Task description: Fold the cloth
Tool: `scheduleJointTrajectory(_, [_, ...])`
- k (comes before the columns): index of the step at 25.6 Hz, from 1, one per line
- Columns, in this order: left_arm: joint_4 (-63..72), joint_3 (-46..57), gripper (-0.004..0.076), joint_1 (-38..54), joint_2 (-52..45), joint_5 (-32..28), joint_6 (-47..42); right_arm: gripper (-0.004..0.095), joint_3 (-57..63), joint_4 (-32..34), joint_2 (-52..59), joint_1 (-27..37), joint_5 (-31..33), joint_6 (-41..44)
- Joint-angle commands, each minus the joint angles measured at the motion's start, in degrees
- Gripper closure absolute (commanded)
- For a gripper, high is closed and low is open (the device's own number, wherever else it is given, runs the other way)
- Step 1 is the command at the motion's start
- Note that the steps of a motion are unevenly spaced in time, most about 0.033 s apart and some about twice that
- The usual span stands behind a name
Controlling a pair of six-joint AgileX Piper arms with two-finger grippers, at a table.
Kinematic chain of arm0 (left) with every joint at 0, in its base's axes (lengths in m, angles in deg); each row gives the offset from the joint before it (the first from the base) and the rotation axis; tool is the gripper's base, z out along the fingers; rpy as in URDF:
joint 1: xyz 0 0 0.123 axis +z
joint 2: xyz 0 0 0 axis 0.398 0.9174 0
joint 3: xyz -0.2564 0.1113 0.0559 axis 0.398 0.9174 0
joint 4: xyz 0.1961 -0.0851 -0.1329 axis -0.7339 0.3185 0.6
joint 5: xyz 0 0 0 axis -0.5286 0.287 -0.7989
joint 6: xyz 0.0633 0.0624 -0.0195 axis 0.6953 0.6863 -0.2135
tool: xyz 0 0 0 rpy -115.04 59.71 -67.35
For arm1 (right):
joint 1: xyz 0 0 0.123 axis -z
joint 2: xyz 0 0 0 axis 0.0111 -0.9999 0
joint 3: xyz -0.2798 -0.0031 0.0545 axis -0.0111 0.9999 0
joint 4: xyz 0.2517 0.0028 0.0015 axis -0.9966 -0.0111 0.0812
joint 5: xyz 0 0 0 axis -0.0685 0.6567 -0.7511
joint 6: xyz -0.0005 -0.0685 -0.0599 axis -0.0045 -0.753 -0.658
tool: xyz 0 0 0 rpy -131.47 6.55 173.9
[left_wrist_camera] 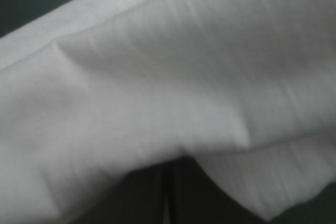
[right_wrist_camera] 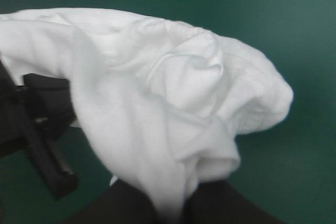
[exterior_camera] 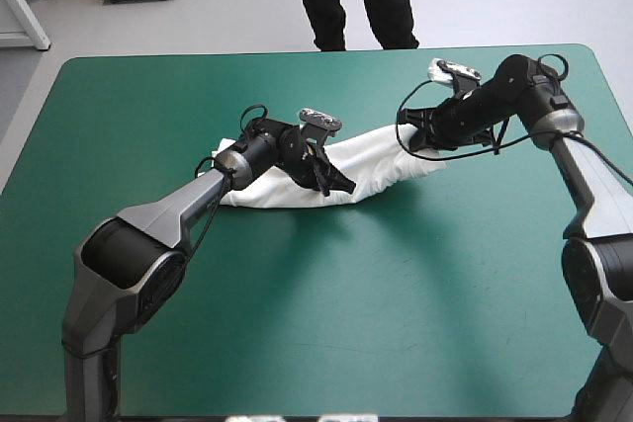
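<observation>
Across the teal-green desk, we see right jaws clenched on the bunched T-shirt, left jaws shut against it; we fear uneven pulling could drag a hem free.

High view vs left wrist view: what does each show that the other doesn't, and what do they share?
Only the high view: the whole T-shirt strung as a rumpled band from beyond left claw to right claw, plus both arms and the table's edges. Only the left wrist view: a stitched hem close up, and the left claw's black fingers meeting under a fold. Both: white cloth at the left claw, and the teal-green cover.
</observation>
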Motion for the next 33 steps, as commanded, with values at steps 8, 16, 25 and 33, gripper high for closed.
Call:
scheduleJointTrajectory(8, [1.13,-0.98,0.0733,-0.07,-2.58,2.02,-0.73,0.0924,-4.94,-9.96,6.56,-0.15,-0.31,-2.91])
scheduleJointTrajectory(16, [-0.7,-1.54,0.0733,-0.07,-4.09,4.94,-1.53,0.0924,-5.67,-5.94,6.56,-2.79,-0.82,-2.84])
scheduleJointTrajectory(25, [-17.62,-0.8,0.0733,-0.07,-25.24,11.15,-8.56,0.0923,-6.06,0.25,6.56,-8.72,-6.46,-2.44])
scheduleJointTrajectory(33, [-16.83,17.29,0.0733,-0.07,-54.84,22.52,-9.39,0.092,-11.75,1.05,-1.47,-20.48,-17.16,1.4])
